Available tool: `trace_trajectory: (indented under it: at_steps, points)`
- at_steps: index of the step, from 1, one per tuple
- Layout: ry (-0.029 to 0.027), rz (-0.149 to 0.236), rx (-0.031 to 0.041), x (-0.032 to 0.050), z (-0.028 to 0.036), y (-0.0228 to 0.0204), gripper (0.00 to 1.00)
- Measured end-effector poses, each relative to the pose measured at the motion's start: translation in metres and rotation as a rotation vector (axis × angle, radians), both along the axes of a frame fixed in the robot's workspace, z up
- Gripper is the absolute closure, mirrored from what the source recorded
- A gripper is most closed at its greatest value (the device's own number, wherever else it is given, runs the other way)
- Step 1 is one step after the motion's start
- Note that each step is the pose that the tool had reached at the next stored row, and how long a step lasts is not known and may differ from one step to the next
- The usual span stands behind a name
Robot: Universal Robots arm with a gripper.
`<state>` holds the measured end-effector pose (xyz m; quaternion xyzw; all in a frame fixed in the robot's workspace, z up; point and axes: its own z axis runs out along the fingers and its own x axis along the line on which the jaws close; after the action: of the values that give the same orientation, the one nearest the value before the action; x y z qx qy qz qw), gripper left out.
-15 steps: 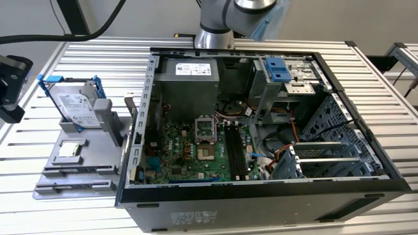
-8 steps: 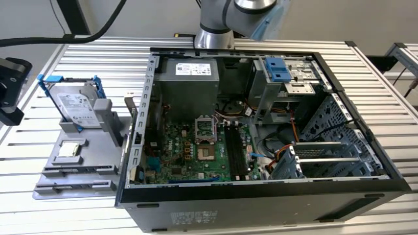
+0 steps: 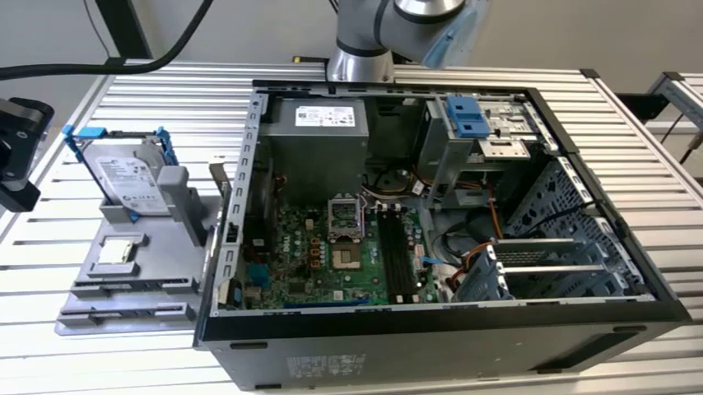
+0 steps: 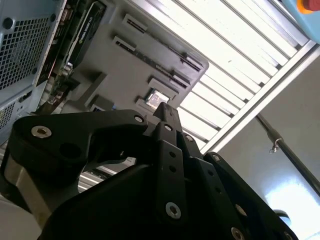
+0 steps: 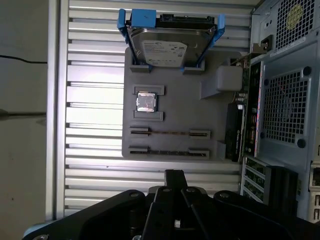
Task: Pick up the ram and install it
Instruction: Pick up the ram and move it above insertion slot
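The ram (image 5: 170,133) stands on edge in the grey holder (image 5: 175,95), a thin stick held between two end brackets. A second thin dark stick (image 5: 170,151) stands in the row beside it. My gripper (image 5: 173,174) hovers well above the holder, its black fingers closed together with nothing between them, and the tips line up just short of the ram rows. In the second wrist view the gripper (image 4: 164,107) points at the same holder (image 4: 115,65). The black memory slots (image 3: 398,255) lie on the green motherboard inside the open case (image 3: 439,317).
On the holder (image 3: 165,247) sit a silver hard drive in a blue frame (image 5: 169,47), a small square chip (image 5: 147,101) and a dark card on edge (image 5: 232,137) next to the case wall. A black block (image 3: 16,152) hangs at the exterior view's left. The slatted metal table (image 3: 66,362) lies all around.
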<state>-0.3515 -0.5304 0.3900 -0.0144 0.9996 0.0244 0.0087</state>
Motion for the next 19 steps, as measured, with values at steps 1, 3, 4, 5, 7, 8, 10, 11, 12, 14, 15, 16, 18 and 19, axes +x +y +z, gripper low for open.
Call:
trace_trajectory:
  at_steps: [1, 3, 4, 5, 7, 8, 10, 11, 12, 14, 15, 16, 18, 19]
  points:
    - [0.0, 0.0, 0.0001, 0.0, 0.0, 0.0, 1.0]
    - [0.0, 0.0, 0.0001, 0.0, 0.0, 0.0, 1.0]
    - [0.0, 0.0, 0.0, 0.0, 0.0, 0.0, 1.0]
    - [0.0, 0.0, 0.0, 0.0, -0.0001, 0.0, 1.0]
    - [-0.0003, 0.005, 0.0001, -0.0001, -0.0002, -0.0001, 1.0]
    - [-0.0004, 0.013, 0.0001, -0.0002, -0.0002, -0.0001, 1.0]
    - [-0.0008, 0.04, 0.0001, -0.0004, -0.0001, -0.0001, 1.0]
    - [-0.0009, 0.056, 0.0, -0.0005, -0.0001, 0.0, 1.0]
    - [-0.0008, 0.073, 0.0, -0.0006, 0.0, 0.0, 1.0]
    - [-0.0008, 0.108, -0.0001, -0.0008, 0.0, 0.0, 1.0]
    - [-0.0007, 0.123, -0.0002, -0.0009, 0.0, 0.0, 1.0]
    - [-0.0009, 0.139, -0.0002, -0.001, 0.0, 0.0, 1.0]
    - [-0.001, 0.167, -0.0003, -0.0012, -0.0001, -0.0001, 1.0]
    - [-0.0012, 0.181, -0.0003, -0.0014, -0.0001, 0.0, 1.0]
